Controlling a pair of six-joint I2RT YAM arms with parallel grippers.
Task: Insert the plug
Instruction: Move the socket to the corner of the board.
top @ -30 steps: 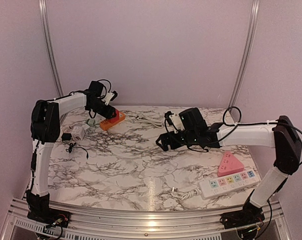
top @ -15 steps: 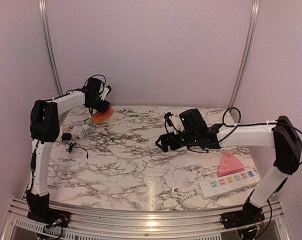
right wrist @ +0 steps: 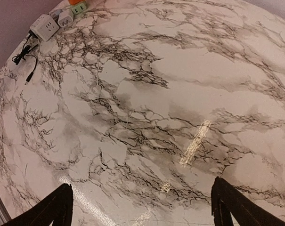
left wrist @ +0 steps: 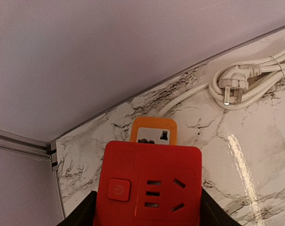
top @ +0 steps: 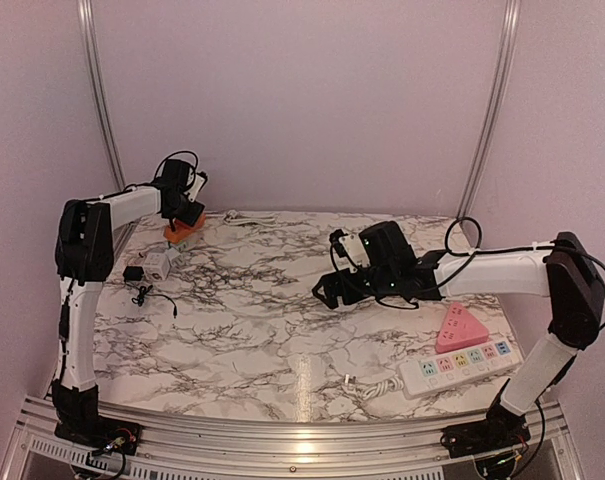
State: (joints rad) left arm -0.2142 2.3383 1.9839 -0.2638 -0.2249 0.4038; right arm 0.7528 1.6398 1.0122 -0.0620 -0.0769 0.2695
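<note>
- gripping a red-orange plastic socket block (left wrist: 151, 183) between the fingers of the left gripper (top: 181, 220), jaws part-closed on its two long sides.
- holding that block over the far left corner of the white black-veined marble table (top: 262, 330), close to the back wall; cannot tell whether its far end touches the top.
- showing, in the left wrist view, a square power button and one set of socket slots on the upper face, with a paler orange end piece sticking out beyond.
- lying coiled along the far edge, joined to the block: a white cord (left wrist: 189, 92) ending in a white three-pin plug (left wrist: 232, 87), pins up, untouched and not inserted.
- hovering over the bare middle of the table with the right gripper (right wrist: 144, 207), jaws spread wide, nothing between them.
- sitting near the left edge: a white cube adapter (top: 158, 264) and a thin black cable (top: 142, 295) just in front of it.
- resting near the right front: a pink triangular socket (top: 460, 328) beside a long white power strip with coloured outlets (top: 460, 366).
</note>
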